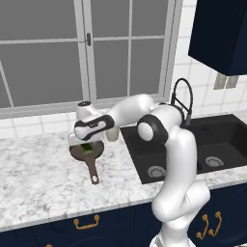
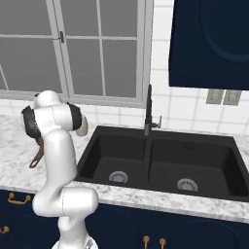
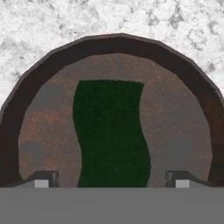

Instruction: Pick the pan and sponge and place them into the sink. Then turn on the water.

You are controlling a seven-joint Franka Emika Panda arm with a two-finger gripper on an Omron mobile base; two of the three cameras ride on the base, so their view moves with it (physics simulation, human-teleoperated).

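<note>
My two-finger gripper (image 3: 112, 179) is hanging spread wide just above the small dark-topped green sponge (image 3: 111, 133), its tips flanking it. The sponge is lying inside the shallow round dark brown frying pan (image 1: 77, 152), which is sitting on the speckled marble counter (image 1: 34, 169), left of the black double-basin sink (image 2: 160, 160).

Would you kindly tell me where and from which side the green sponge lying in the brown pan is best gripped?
Grip the green rectangular sponge across its narrow width, coming straight down from above. It lies flat inside the round brown frying pan, whose raised rim blocks a sideways approach. The tool stands open, a finger on either long side.
</note>
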